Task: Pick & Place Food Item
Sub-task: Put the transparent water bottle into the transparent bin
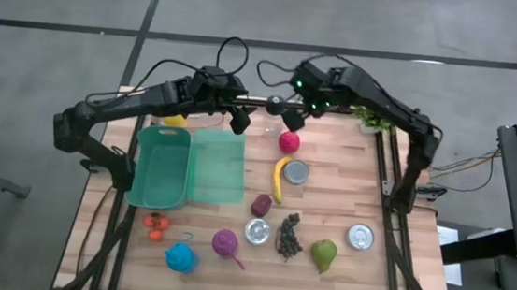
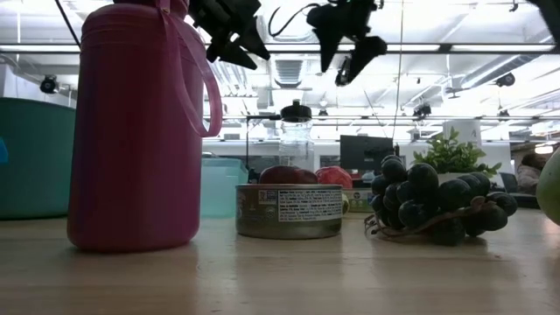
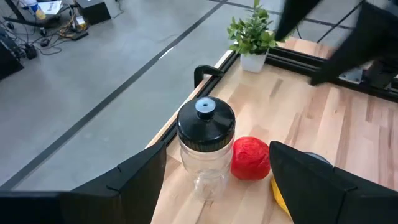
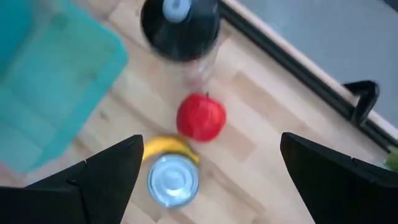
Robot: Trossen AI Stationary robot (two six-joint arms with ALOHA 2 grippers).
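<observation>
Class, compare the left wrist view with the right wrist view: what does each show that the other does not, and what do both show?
Only the left wrist view shows the plant's pot at the table's edge. Only the right wrist view shows the teal bin. Both show the clear jar with a black lid, the red apple, parts of the banana, the tin can and the plant's leaves, and open fingers holding nothing.

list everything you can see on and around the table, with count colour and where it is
bin: 1, teal, table's left side
lid: 1, pale green, right of bin
apple: 1, red, far centre
clear jar: 1, black cap, beside apple
banana: 1, yellow, centre
cans: 3, silver, centre and near right
grapes: 1 bunch, dark, near centre
pear: 1, green, near right
pink bottle: 1, near edge
plant: 1, green, far right corner
left tool: open, above far edge
right tool: open, above apple
</observation>
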